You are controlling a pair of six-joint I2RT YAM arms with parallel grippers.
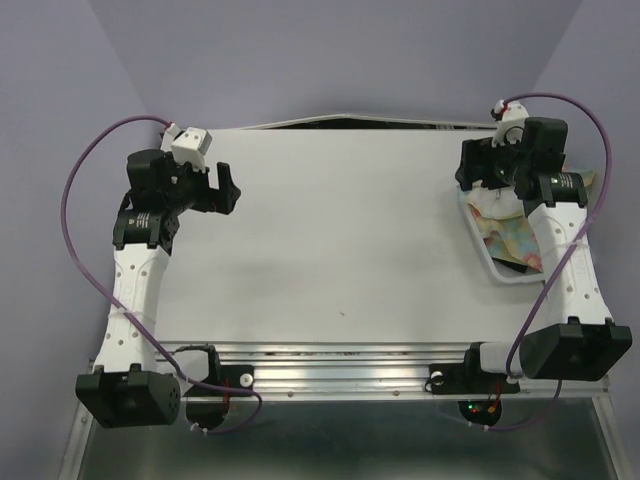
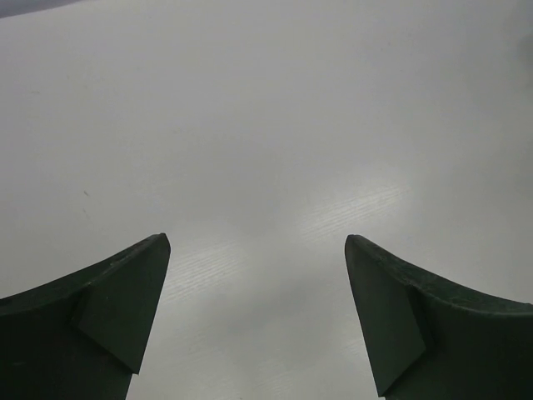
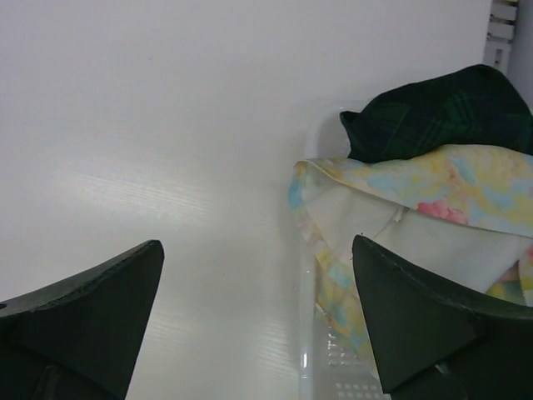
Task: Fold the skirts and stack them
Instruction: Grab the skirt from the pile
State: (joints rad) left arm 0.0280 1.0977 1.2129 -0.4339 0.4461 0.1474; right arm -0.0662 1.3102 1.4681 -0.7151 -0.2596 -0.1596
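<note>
Plaid skirt (image 3: 433,112) against flowered skirt (image 3: 416,179), both in basket (image 3: 306,333), at table's (image 1: 330,230) right edge

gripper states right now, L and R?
Left gripper: open, holding nothing, above the table.
Right gripper: open, holding nothing, by the basket holding the floral skirt.

Yellow floral skirt (image 3: 463,178), dark-green plaid skirt (image 3: 440,110)

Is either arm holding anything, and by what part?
Nothing is held. Left gripper and right gripper are open; floral skirt and plaid skirt lie in the basket.
</note>
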